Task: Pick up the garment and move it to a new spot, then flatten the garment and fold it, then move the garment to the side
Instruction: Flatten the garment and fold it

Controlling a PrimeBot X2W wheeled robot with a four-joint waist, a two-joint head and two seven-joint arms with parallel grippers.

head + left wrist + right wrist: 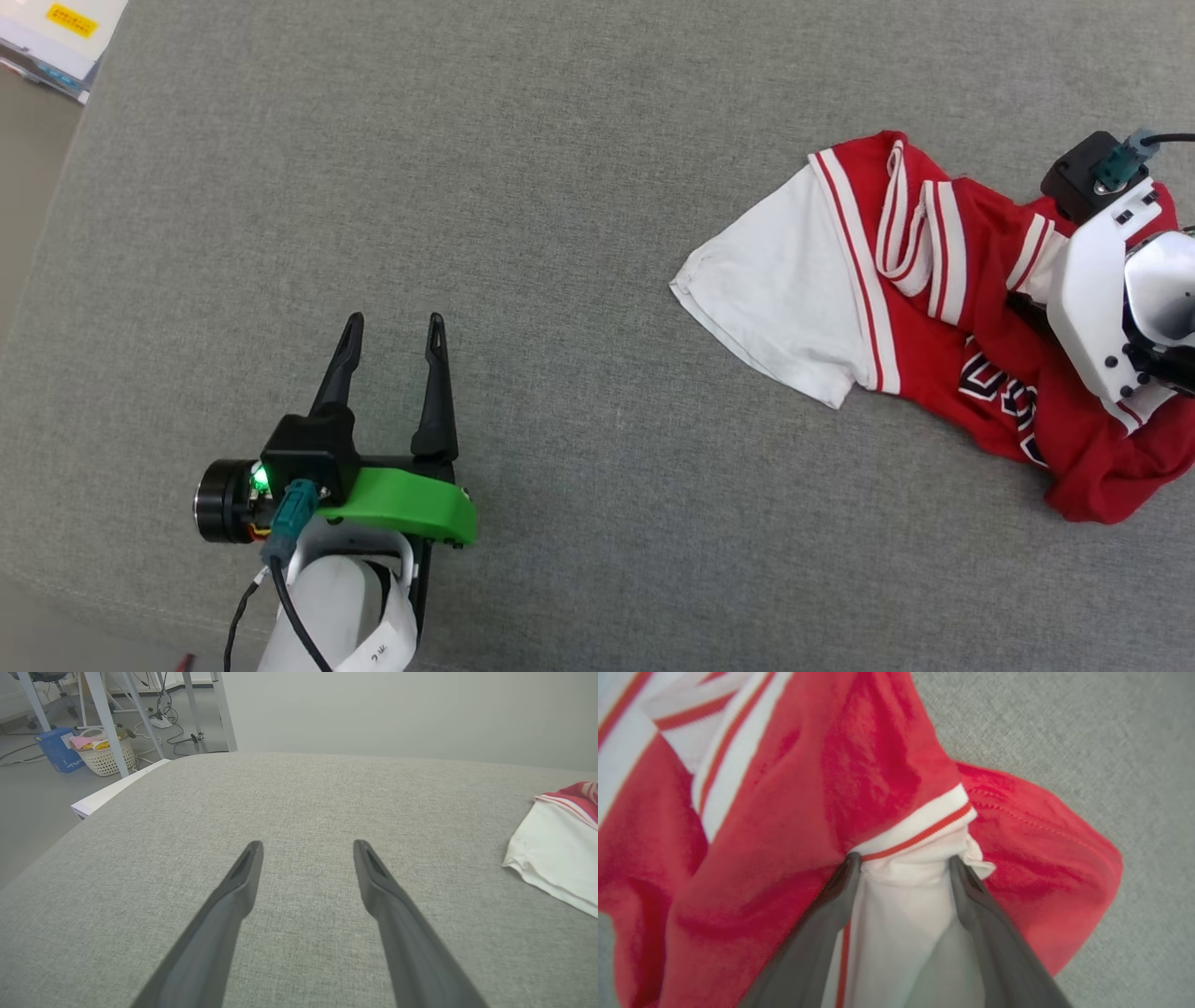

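The left end effector (395, 322) is open at lower left (clear of the garment (934, 308)); the right end effector (905, 858) is open, fingers (817, 938) straddling its white sleeve fold (901, 905).

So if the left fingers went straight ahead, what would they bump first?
Likely only the grey cushion; the left fingers point over bare fabric, and the garment lies off to their right.

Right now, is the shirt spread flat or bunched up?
Bunched up: the garment lies crumpled, with one white sleeve spread flat and the red body heaped in folds.
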